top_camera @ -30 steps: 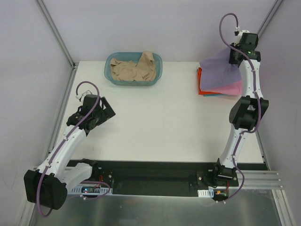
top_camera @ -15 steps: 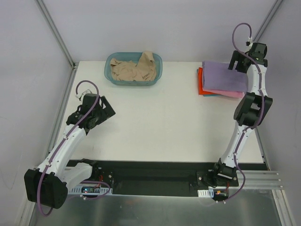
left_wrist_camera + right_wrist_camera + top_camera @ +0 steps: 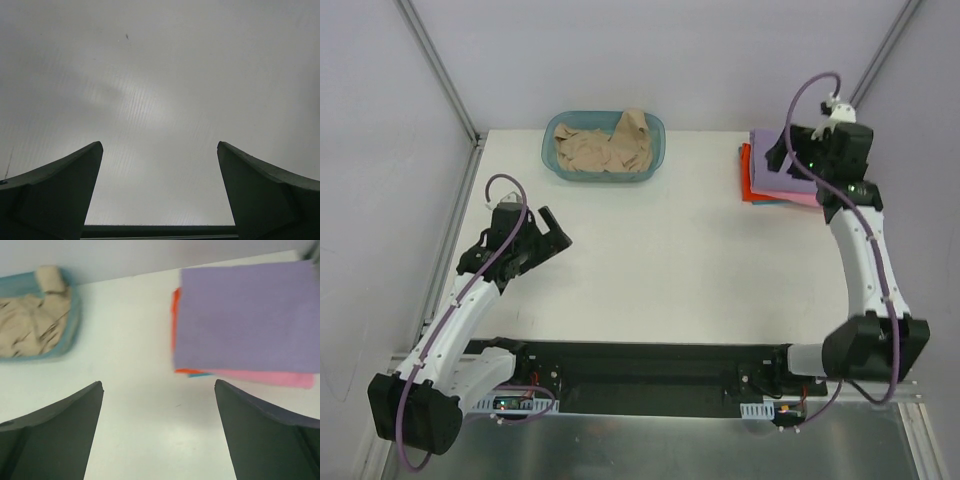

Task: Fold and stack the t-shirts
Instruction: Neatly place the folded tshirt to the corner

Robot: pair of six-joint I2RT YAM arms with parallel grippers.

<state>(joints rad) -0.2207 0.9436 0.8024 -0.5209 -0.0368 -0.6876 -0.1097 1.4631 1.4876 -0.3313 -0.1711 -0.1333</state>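
Folded lavender-purple cotton tee (image 3: 245,317) is topping the 1 o'clock stack (image 3: 260,376); crumpled beige tee (image 3: 603,148) is waiting at 11. Left gripper (image 3: 159,145) and right gripper (image 3: 158,385) are hanging spread, empty.

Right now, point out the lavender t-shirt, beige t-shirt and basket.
lavender t-shirt (image 3: 245,320): right wrist view, centre of top face.
beige t-shirt (image 3: 595,150): top view, crumpled middle.
basket (image 3: 658,150): top view, right wall.
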